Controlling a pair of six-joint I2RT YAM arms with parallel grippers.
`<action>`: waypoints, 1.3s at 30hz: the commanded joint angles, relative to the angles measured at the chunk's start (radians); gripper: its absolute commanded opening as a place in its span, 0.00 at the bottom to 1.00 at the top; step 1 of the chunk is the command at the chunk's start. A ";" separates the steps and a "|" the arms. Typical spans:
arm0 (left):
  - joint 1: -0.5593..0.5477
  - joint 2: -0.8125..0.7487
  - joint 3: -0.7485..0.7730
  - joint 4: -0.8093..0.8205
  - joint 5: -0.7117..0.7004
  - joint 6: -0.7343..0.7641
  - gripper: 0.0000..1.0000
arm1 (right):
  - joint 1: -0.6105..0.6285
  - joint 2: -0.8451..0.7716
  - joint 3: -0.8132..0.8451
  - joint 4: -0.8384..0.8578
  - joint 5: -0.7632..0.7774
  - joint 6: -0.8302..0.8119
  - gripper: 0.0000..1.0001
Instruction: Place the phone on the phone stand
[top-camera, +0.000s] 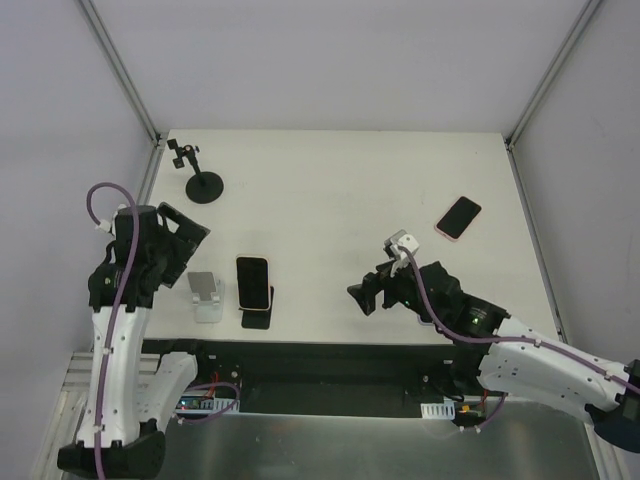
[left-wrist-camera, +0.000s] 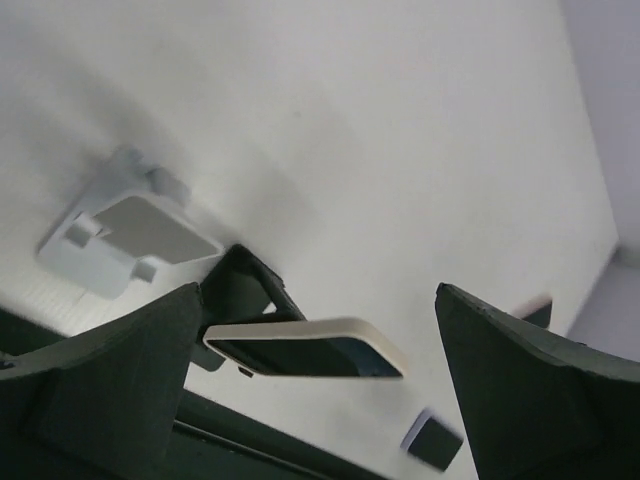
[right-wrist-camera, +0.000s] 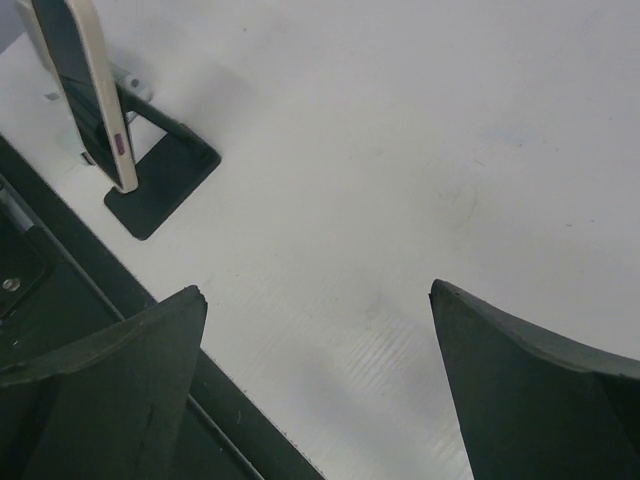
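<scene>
At the table's near edge, abt 7 o'clock, phone (top-camera: 253, 281) already leans on the black stand (top-camera: 258, 319), w/ white stand (top-camera: 205, 296) just at its 9. Placing looks done. Next move prob only needs both arms to pull clear w/o bumping it. L gripper (top-camera: 188, 228) hangs at phone's 10, fingers spread, empty. R gripper (top-camera: 362, 298) sits low at its 3, pointed toward it, also spread, empty. Spare phone (top-camera: 459, 217) lies farther off at 2.

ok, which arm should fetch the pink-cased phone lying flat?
Right. The pink-cased phone lies on its side of the table, nearer the open right tool; the left tool sits far off by the white stand.
</scene>
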 joint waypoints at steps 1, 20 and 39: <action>-0.003 -0.139 -0.049 0.371 0.415 0.434 0.99 | -0.010 0.034 0.136 -0.173 0.188 0.094 0.97; -0.132 -0.178 0.000 0.364 0.657 0.720 0.99 | -0.766 0.252 0.277 -0.947 -0.037 1.015 0.97; -0.255 -0.454 -0.215 0.456 0.461 0.758 0.99 | -1.014 0.279 0.180 -1.065 0.062 1.298 0.97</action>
